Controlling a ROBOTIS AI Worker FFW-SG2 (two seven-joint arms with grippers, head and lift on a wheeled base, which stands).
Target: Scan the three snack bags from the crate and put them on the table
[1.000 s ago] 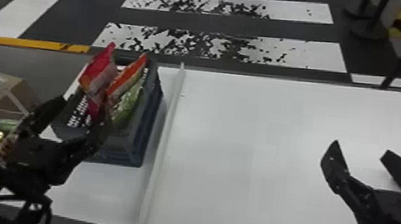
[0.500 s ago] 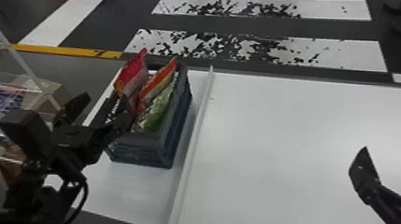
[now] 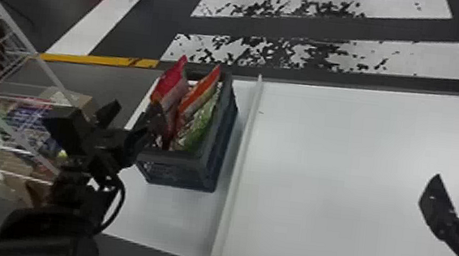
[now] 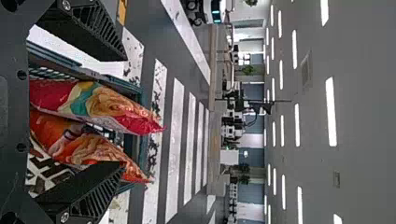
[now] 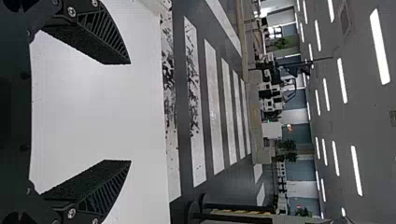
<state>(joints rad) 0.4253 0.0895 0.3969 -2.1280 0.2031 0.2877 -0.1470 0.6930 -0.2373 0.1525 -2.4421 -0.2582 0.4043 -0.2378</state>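
No text, label, number or sign can be read anywhere here.

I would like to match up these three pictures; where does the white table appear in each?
Head view: across the middle and right, also under the crate, as the white table.
Left wrist view: a narrow strip alongside the crate.
Right wrist view: the broad white surface seen between the right jaws.
Shared landmark: the white floor stripes beyond the table.
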